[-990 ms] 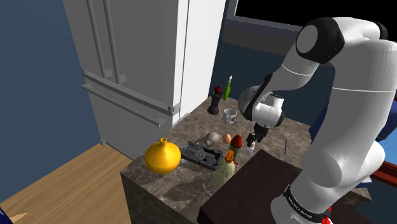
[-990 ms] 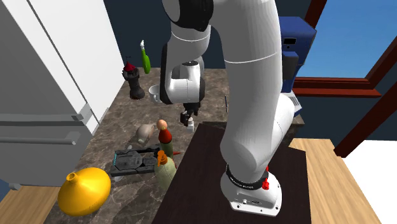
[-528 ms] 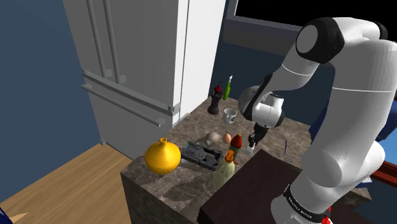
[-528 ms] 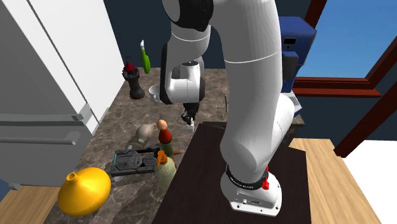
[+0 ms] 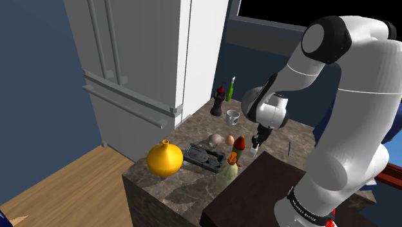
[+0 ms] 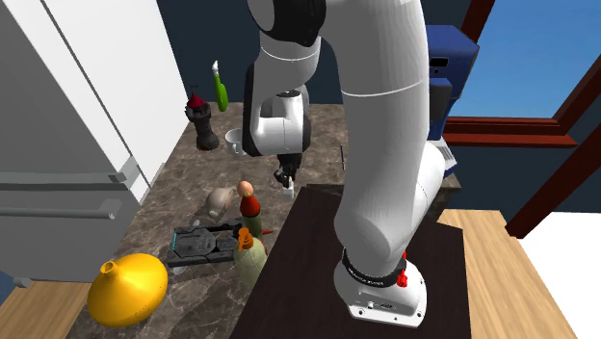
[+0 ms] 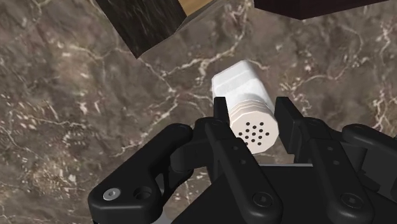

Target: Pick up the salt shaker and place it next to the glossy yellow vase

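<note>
The salt shaker is a small white cylinder with a perforated cap, standing on the dark marble counter. My gripper is shut on it, with one black finger pressed to each side of its cap. In the shoulder view, the gripper points down at the shaker close to the stand's far edge. The second exterior view has the gripper over the shaker. The glossy yellow vase lies at the counter's near corner, well apart from the shaker, and is also seen as the vase.
Between the shaker and the vase lie an egg, a red-capped bottle, a pale bottle and a dark tool-like object. A white cup, a black mill and a green bottle stand further back. A tall white cabinet borders the counter.
The fingers have gone from open to shut on the salt shaker. The arm has hardly moved, and the shaker stays in the same spot.
</note>
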Controlling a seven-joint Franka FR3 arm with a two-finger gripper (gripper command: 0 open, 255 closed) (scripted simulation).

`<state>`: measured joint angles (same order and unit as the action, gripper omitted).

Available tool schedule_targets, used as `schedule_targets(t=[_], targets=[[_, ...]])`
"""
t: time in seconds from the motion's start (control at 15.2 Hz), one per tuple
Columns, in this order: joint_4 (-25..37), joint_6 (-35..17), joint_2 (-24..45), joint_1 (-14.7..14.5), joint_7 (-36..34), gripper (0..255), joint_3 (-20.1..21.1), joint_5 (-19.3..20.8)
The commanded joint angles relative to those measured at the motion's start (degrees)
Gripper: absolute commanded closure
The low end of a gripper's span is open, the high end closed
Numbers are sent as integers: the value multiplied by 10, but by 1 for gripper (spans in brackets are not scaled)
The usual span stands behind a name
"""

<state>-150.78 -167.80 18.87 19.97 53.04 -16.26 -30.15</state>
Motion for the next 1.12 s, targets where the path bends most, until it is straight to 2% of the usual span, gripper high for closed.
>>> schedule_targets(t=[0.0,0.59,1.06], targets=[[-7,12,-18,-18,-17,255,-22,21],[-31,75,-113,-92,-125,255,-127,164],[-36,134,-192,-103,-211,255,-163,283]])
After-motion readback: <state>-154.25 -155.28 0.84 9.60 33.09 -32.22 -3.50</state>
